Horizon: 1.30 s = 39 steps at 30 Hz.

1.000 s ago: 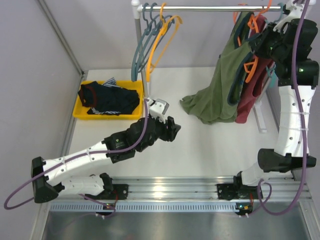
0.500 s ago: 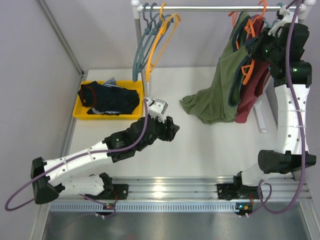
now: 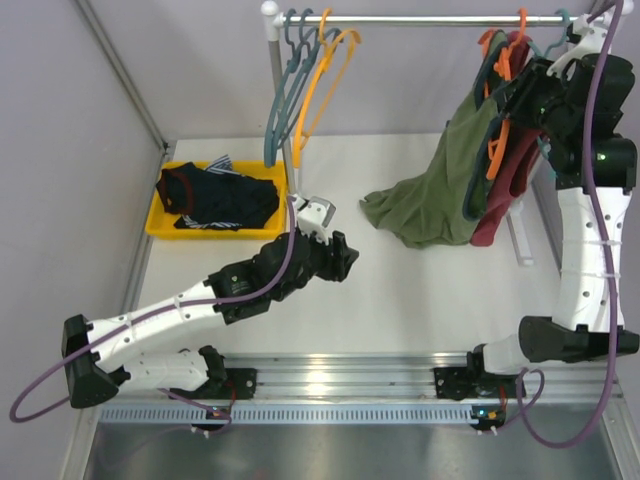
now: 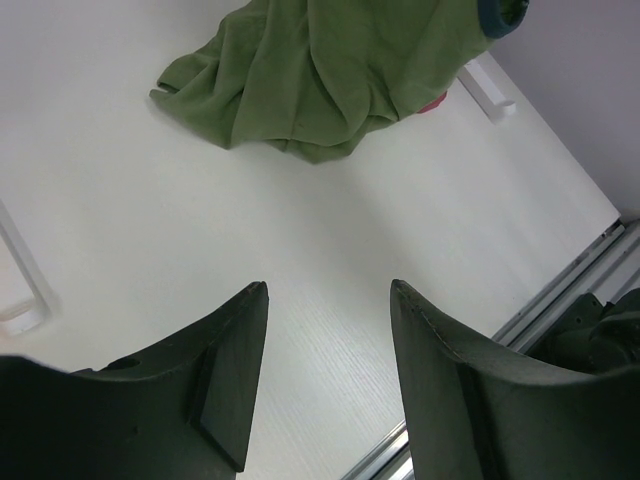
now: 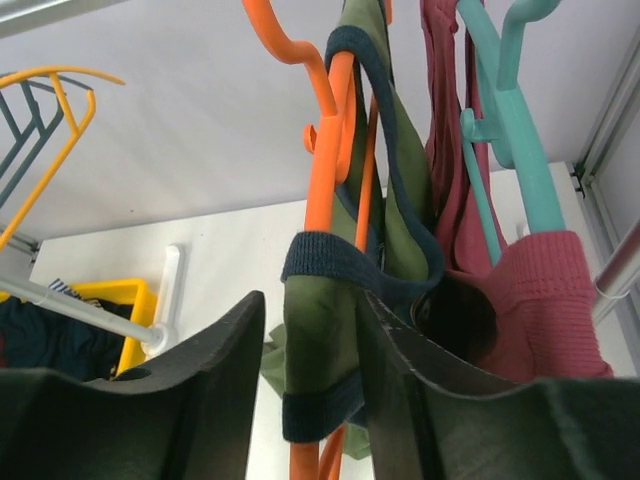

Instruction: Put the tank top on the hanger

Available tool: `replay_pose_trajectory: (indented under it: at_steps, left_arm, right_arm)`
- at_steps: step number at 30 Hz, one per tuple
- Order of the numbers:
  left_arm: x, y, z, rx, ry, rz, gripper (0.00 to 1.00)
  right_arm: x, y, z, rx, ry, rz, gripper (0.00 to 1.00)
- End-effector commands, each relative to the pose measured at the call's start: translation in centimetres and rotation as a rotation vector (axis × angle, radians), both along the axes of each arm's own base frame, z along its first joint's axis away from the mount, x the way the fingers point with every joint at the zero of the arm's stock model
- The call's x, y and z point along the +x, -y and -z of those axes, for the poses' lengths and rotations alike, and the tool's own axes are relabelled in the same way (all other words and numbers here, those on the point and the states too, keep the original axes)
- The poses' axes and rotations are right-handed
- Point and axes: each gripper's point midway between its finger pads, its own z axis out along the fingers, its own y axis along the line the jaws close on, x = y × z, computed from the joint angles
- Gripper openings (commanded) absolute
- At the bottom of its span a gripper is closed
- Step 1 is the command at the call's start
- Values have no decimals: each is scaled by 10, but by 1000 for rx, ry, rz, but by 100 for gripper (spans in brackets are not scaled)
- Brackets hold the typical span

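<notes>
**Tank top on the hanger, hanging from the rail at the right**

At far left a yellow bin (image 3: 170, 231) sits on the bench (image 3: 400, 290), with dark striped garments (image 3: 225, 197) heaped inside.

Just right of the bin, the left claw (image 4: 328, 300) hovers low over bare bench. Its fingers are spread and nothing is between them. It is well apart from the green fabric ahead of it.

Above, teal-grey hangers (image 3: 283, 95) and a yellow-orange hanger (image 3: 322, 75) hang from the left end of the rail (image 3: 420, 18).

Further right is the tank top (image 3: 440, 175). Its navy-trimmed straps are looped over the hanger (image 5: 322, 150). The body drops at a slant from there, and the hem lies crumpled on the bench.

In the overhead view the hanger's hook sits over the rail. In the right wrist view the hook runs up out of view.

The right claw (image 5: 310, 297) is raised to the hanger and opening around its orange arm, with the green strap gathered between the fingers.

Just beside it on the right, touching the green top, a dark red tank top (image 5: 540, 290) hangs on a teal hanger (image 5: 520, 110).
</notes>
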Motion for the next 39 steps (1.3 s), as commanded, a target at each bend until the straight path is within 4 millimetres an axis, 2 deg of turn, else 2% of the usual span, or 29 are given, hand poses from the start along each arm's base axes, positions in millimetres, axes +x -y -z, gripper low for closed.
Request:
replay_pose_trajectory:
  at_steps: [1, 5, 10, 11, 13, 14, 15, 16, 17, 18, 19, 21, 22, 23, 25, 26, 28, 29, 31, 32, 33, 34, 35, 39]
  left_arm:
    - [3, 2, -27, -47, 35, 3, 57]
    - [2, 1, -28, -34, 37, 7, 57]
    - [1, -2, -34, -47, 38, 2, 57]
    - [1, -3, -34, -46, 36, 0, 57]
    - [0, -5, -35, -53, 32, -8, 57]
    - [0, -6, -34, -52, 30, -10, 57]
    - [0, -8, -35, -58, 26, -17, 57]
    - [0, -10, -34, -57, 24, -22, 57]
    - [0, -11, -33, -57, 21, -29, 57]
    - [-1, -14, -35, -67, 19, -37, 57]
    - [-1, -16, -34, -65, 14, -45, 57]
    - [-1, -22, -33, -75, 7, -68, 57]
    - [-1, -24, -30, -70, 2, -76, 57]
    - [-2, -27, -24, -61, -6, -83, 57]
    - [-2, -34, -19, -65, -23, -113, 57]
    - [-3, -38, -8, -47, -38, -126, 57]
    - [-4, -43, -2, -59, -59, -152, 57]
    - [-5, -47, 10, -37, -77, -163, 57]
    - [-2, -56, 20, -33, -101, -223, 57]
    - [-2, -62, 27, -18, -114, -252, 57]
    - [-2, -68, 37, -7, -148, -290, 57]
    - [0, -75, 42, 2, -152, -328, 57]
    - [-1, -79, 50, 11, -166, -343, 57]
    - [1, -91, 75, 27, -229, -407, 57]
  right_arm:
    - [-23, 8, -25, 3, 67, 37, 42]
    - [-43, 9, -31, 10, 74, 55, 50]
    - [-72, 3, -35, 21, 86, 29, 53]
    - [-74, 0, -29, 25, 72, 14, 53]
    - [-87, -15, -29, 53, 78, -57, 53]
    - [-88, -22, -15, 65, 45, -87, 53]
    - [-91, -28, -12, 72, 41, -108, 53]
    - [-103, -52, -9, 74, 41, -178, 53]
    - [-103, -64, 6, 70, 7, -202, 53]
    - [-103, -67, 11, 56, 0, -171, 53]
    - [-114, -100, 17, 49, -14, -264, 53]
    - [-115, -116, 40, 23, -62, -251, 52]
    - [-125, -137, 42, 25, -57, -310, 52]
    - [-126, -145, 63, 11, -94, -317, 52]
    - [-138, -163, 75, 37, -104, -357, 52]
    - [-139, -172, 94, 36, -128, -373, 52]
    - [-146, -183, 110, 50, -150, -392, 52]
    - [-151, -194, 131, 36, -179, -418, 52]
    - [-157, -198, 150, 48, -203, -431, 51]
    - [-162, -201, 180, 28, -252, -446, 52]
    - [-165, -208, 184, 59, -246, -479, 52]
    - [-169, -207, 189, 71, -243, -493, 52]
    - [-175, -208, 209, 61, -277, -513, 53]
    - [-185, -200, 227, 10, -305, -536, 58]
